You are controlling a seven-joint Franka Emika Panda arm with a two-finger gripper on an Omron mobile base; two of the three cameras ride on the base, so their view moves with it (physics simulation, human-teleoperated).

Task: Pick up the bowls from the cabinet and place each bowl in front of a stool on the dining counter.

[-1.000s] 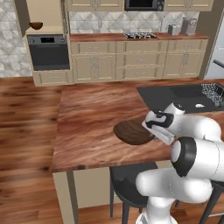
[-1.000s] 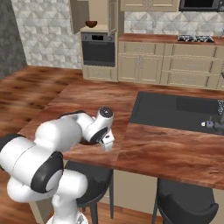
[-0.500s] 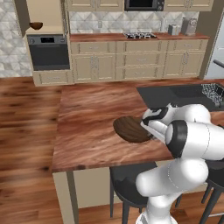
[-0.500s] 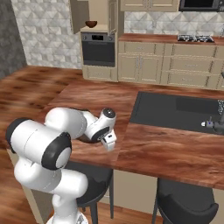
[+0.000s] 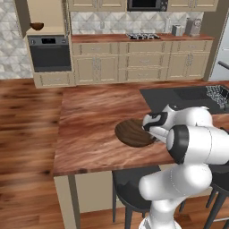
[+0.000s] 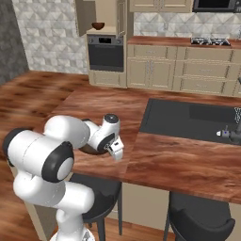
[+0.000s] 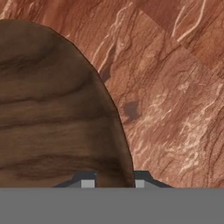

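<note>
Near the front edge of the table (image 5: 89, 116), to the left of the black sink (image 5: 188, 96): a dark wooden bowl (image 5: 133, 133), wide and shallow, flat on the reddish wood. Directly below that stretch of edge, tucked under the overhang, a black stool (image 5: 129, 188).

At the bowl's right rim, the pincer (image 5: 151, 132), carried low over the table by the bent white arm. Partly open, straddling the bowl's rim. In the hand view, the bowl (image 7: 52, 109) on the left half with clear grain lines, the table (image 7: 175, 87) to the right of it, and the pincer (image 7: 113, 183) at the bottom with one fingertip (image 7: 87, 183) inside the rim and the other just outside it.

From the right base view, the same pincer (image 6: 116, 154) pointing down by the front edge of the table (image 6: 179, 160), with the bowl (image 6: 92, 149) mostly hidden behind the forearm. Under the edge there, one stool (image 6: 96, 190) below the arm and another stool (image 6: 197, 221) further right, in front of the sink (image 6: 188, 117).

Well apart, on the far wall: the cabinet (image 5: 44, 15) above the oven (image 5: 50, 53), doors open, with a second bowl (image 5: 37, 26) upright on its shelf near the left side. Also in the right base view, that cabinet (image 6: 106, 14) and the second bowl (image 6: 98, 25) inside it.
</note>
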